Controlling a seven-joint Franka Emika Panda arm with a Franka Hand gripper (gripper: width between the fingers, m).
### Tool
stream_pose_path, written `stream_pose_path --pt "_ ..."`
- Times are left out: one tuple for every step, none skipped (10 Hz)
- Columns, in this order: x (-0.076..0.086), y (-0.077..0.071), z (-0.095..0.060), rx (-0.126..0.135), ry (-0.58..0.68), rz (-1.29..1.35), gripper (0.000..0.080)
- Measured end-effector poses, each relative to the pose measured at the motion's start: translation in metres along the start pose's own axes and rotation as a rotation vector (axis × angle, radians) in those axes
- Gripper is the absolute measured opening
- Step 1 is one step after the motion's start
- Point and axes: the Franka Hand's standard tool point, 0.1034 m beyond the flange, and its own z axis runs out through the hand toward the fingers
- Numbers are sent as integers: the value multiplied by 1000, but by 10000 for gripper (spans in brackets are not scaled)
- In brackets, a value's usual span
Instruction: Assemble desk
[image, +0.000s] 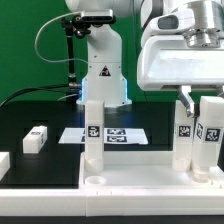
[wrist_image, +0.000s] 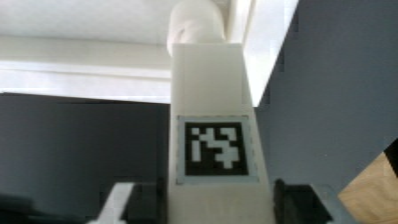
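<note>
leg A (image: 35, 138): lies loose on the black table at the exterior view's left, well apart from the panel.
leg B (image: 92, 135): upright at the panel's left end, tag facing the camera. Can't tell if it is seated in a socket.
marker board (image: 122, 133): flat on the table behind the panel, showing on both sides of leg B.
panel (image: 140, 188): lies flat in the foreground, rim up, with an open round socket at its near left corner.
legs C (image: 185, 130) and D (image: 211, 130): upright side by side at the panel's right end, directly under the arm's wrist.
claw (wrist_image: 210, 208): jaws sit either side of a tagged post, the gripped leg (wrist_image: 217, 100), and look clenched on it. Contact is blurred in the wrist view. It should be C or D, but I can't tell which.
leg handling: my read is hollow or light plastic, stiff, smooth and a bit slippery. The square section gives two flat parallel faces, so clamp across those, high on the post, leaving the socket end free. The tag face is slick, so the plain sides are better.
panel handling: likely light, rigid and too wide to span. Take it by the rim only. It may skid or tip when a leg is pressed in, so press straight down.
risk: a leg that goes in tilted could jam in the socket.
</note>
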Motion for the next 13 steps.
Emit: stream_pose_path --pt "1 0 1 0 7 -1 284" --pt "2 0 1 0 16 -2 284" --pt "2 0 2 0 29 -4 284" --pt "3 1 2 -1 37 -5 284" --pt "2 1 4 -1 42 -6 284" --pt "-1 0 7 -2 39 -10 284" --pt "-1 0 8 -2 49 -10 284" --pt "-2 1 9 -3 52 -13 284" --pt "-4 1 10 -4 48 -17 284" --pt "-4 1 11 -4 54 -18 284" --pt "-6 1 12 -5 56 -19 284" --pt "-7 1 13 -6 55 -22 284" --pt "-7 1 13 -6 55 -23 284"
